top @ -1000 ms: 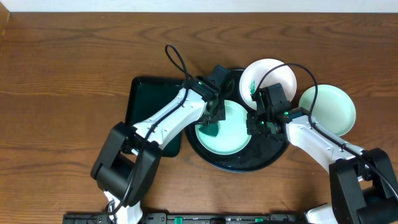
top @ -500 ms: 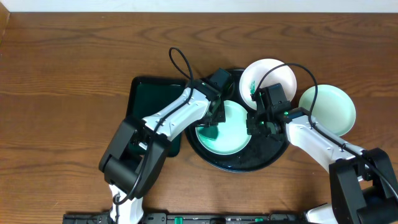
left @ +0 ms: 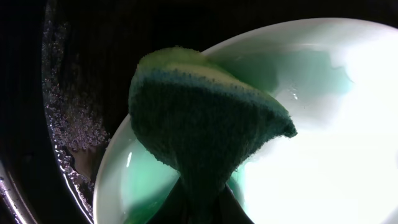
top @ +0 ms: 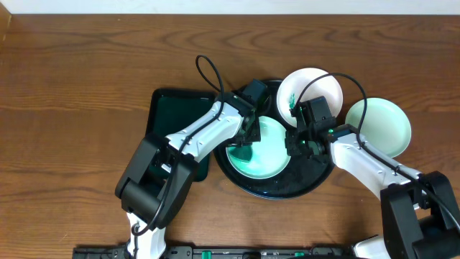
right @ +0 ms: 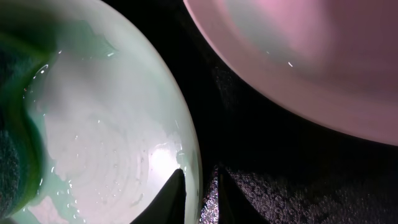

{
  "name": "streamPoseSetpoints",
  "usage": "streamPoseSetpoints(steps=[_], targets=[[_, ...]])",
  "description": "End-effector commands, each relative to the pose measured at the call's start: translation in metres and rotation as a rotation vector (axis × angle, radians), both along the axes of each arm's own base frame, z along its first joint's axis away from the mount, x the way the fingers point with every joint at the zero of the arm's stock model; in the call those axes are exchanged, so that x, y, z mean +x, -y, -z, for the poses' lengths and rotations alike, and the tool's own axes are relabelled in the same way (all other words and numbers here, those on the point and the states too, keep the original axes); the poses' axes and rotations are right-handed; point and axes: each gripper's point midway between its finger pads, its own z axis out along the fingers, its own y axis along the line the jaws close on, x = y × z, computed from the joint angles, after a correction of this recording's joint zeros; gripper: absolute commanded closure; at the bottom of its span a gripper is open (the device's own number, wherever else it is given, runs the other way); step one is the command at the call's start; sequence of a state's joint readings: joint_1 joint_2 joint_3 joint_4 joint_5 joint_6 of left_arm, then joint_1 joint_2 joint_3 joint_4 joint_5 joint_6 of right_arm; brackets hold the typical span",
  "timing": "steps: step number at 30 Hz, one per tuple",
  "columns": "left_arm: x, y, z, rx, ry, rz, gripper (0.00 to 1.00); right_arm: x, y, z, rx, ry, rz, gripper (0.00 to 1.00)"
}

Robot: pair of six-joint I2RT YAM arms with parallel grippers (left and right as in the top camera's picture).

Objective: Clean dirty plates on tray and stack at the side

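Wooden table (top: 72,72), black tray (top: 277,190) mid-table: left gripper (top: 246,141), clenched on sponge (left: 205,124), has shifted slightly across mint plate (top: 272,155); wiping underway. Right gripper (right: 200,188) straddles plate rim; grip cannot be told.

My overhead feed is bright, even and sharp across the table (top: 72,72), with only soft shadows. The left wrist feed is murky: the sponge (left: 199,124) sits close and soft-focused, and the mint plate (left: 348,124) is blown out white. On the right wrist feed a glare spot marks that plate, and the white plate (right: 298,56) looks pinkish, perhaps a colour cast.
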State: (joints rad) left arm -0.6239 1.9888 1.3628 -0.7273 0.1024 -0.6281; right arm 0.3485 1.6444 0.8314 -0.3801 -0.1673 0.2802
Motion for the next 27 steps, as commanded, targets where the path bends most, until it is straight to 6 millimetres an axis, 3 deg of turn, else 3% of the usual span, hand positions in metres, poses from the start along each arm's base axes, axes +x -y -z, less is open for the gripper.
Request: streamPoseSetpoints(steps=[1,4,27], targets=[[-0.011,-0.011,0.023,0.056,-0.062,0.003,0.93,0.007,-0.004,-0.011,0.006,0.036,-0.009,0.88],[-0.011,-0.011,0.023,0.056,-0.061,0.003,0.93,0.006,-0.004,-0.010,0.004,0.033,-0.009,0.99],[-0.024,-0.010,0.037,0.021,-0.096,0.029,0.93,0.005,-0.003,-0.004,-0.001,0.018,-0.009,0.99]])
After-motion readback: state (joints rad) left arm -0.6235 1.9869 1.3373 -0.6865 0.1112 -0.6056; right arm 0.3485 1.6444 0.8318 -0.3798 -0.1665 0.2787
